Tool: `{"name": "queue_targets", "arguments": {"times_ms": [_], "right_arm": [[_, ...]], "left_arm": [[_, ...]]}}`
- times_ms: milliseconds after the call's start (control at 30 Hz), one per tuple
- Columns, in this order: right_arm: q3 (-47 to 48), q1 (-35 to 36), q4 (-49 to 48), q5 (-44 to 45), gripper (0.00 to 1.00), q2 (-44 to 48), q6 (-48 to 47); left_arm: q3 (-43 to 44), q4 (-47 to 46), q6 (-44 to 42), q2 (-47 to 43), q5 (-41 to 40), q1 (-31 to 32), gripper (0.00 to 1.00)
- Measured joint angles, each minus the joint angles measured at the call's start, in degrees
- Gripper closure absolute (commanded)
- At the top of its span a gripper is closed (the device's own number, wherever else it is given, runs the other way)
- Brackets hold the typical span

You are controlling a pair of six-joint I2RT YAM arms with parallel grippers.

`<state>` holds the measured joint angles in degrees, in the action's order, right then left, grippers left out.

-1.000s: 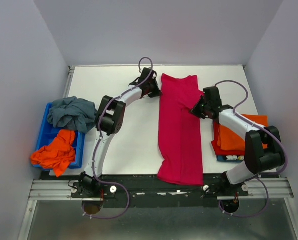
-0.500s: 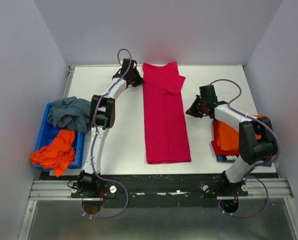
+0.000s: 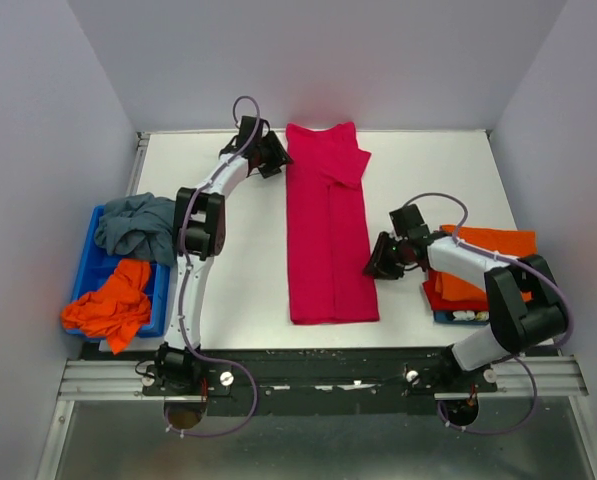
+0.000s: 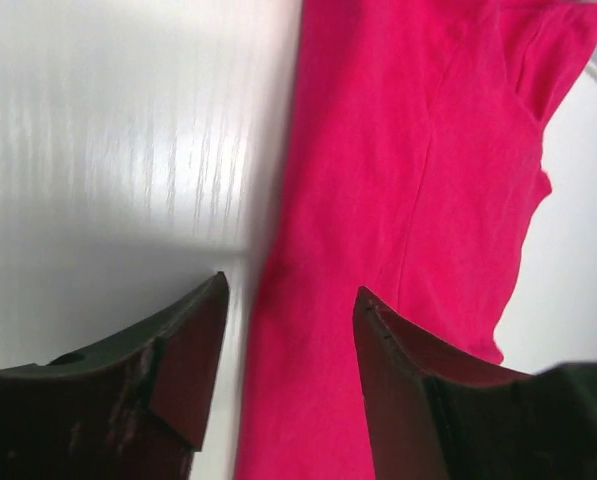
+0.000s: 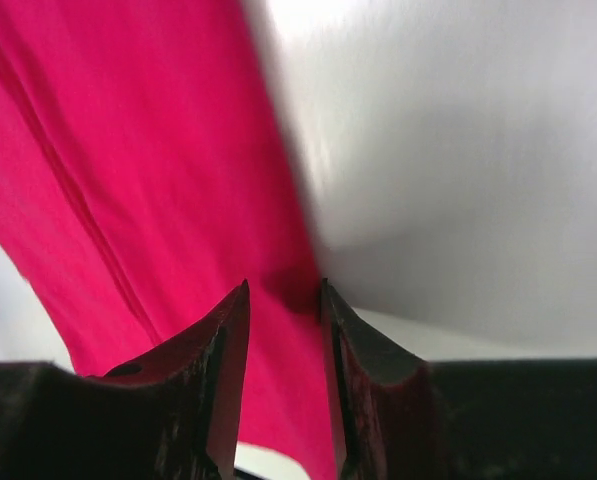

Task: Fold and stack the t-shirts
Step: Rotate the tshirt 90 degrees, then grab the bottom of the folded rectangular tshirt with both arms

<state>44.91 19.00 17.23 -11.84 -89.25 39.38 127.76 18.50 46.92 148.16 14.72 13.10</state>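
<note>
Crimson-pink t-shirt (image 3: 328, 230), released since a second ago, is being left flat on the tabletop (image 3: 253, 255); left pincer (image 4: 290, 285) wide, right pincer (image 5: 284, 285) narrowly parted.

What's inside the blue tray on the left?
The blue tray holds a crumpled grey-blue t-shirt and an orange t-shirt spilling over its edge. Anything beneath them is covered.

Plain crimson-pink shirt (image 3: 328, 240) on a white table (image 3: 248, 270); grey-blue shirt (image 3: 143, 228) and orange shirt (image 3: 108, 305) over a blue tray (image 3: 86, 272); orange tee (image 3: 483, 265) tops a red tee (image 3: 436, 295)
</note>
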Motion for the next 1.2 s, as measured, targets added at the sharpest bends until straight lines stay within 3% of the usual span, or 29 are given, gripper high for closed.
{"name": "queue_targets", "arguments": {"times_ms": [100, 233, 467, 600, 700, 867, 967, 1200], "right_arm": [[-3.41, 2.86, 1.95, -0.85, 0.58, 3.91, 0.02], [-7.37, 4.31, 5.18, -0.83, 0.6, 10.25, 0.13], [-13.75, 5.03, 9.4, -0.26, 0.67, 20.94, 1.14], [-16.55, 5.73, 9.9, -0.59, 0.69, 21.44, 1.7], [-16.63, 5.92, 9.81, -0.94, 0.76, 21.51, 1.7], [-17.59, 6.29, 9.03, -1.99, 0.77, 21.92, 2.25], [-18.58, 6.97, 8.7, -2.67, 0.99, 22.91, 2.58], [-18.95, 7.76, 9.03, -3.34, 0.99, 23.5, 2.75]], "left_arm": [[-4.96, 1.81, -1.99, -4.17, 0.39, -0.13, 0.33], [-19.63, 2.49, -4.55, -14.51, 0.42, 0.04, 0.33], [-59.25, -2.43, -4.83, -44.63, -2.21, 2.27, 0.34], [-73.88, -4.0, -2.86, -56.87, -3.56, 8.02, 0.36], [-80.3, -4.66, -1.03, -62.45, -4.0, 14.03, 0.37], [-89.11, -6.69, 3.58, -69.29, -4.39, 20.46, 0.38], [-92.65, -6.45, 6.21, -72.67, -5.11, 23.02, 0.41], [-98.49, -9.11, 11.02, -75.67, -5.09, 26.71, 0.52]]}}
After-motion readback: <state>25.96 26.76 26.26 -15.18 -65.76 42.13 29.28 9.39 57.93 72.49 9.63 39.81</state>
